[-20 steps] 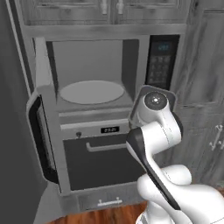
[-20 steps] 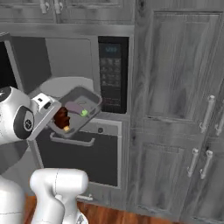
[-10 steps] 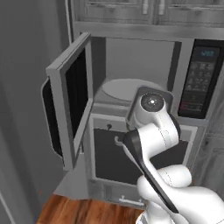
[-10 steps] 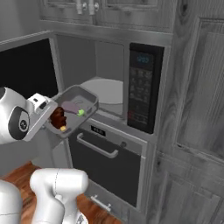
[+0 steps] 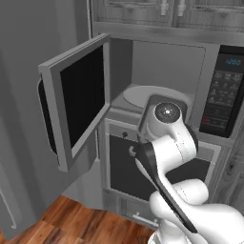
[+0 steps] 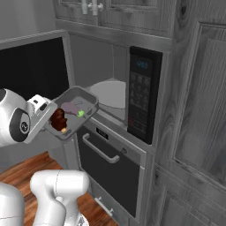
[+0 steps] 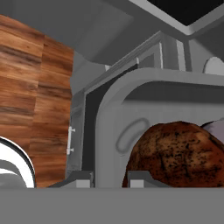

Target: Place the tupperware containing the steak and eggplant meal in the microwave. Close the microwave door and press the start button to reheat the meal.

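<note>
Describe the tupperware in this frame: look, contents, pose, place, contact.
The tupperware is a small clear-grey rectangular plastic tub with a flared rim, tilted in the air just outside the open microwave. It holds a red-brown steak, a pale purple piece and a green bit. The gripper is shut on its near rim.

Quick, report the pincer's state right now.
Pincer: closed on the tupperware, which carries the steak and eggplant meal, in front of the open microwave.
</note>
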### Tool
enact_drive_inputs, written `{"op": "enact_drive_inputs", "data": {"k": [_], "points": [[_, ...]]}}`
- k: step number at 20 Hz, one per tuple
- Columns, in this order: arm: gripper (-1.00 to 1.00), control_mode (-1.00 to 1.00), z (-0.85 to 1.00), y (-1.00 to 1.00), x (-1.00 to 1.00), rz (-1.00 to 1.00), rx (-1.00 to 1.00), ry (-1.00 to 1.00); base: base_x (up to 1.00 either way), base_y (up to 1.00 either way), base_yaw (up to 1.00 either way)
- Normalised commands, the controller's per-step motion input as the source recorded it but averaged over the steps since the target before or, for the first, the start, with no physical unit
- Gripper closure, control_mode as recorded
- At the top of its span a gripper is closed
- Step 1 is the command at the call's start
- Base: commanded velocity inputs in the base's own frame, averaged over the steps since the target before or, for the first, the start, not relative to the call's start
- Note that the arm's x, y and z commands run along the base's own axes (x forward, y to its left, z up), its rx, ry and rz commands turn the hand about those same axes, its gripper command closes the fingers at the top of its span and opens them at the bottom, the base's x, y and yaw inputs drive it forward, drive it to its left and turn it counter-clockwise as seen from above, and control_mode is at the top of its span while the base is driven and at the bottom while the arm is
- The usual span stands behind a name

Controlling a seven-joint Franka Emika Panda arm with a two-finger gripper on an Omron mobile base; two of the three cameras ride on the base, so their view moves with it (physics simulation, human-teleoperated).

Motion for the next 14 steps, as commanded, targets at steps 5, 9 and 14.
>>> {"op": "enact_drive_inputs", "data": {"k": [5, 9, 14], "points": [[1.0, 1.0, 0.0, 0.0, 0.0, 0.0, 0.0, 0.0, 0.47, -0.16, 0.25], [1.0, 1.0, 0.0, 0.0, 0.0, 0.0, 0.0, 0.0, 0.25, -0.12, 0.15], [1.0, 1.0, 0.0, 0.0, 0.0, 0.0, 0.0, 0.0, 0.01, 0.0, 0.0]]}}
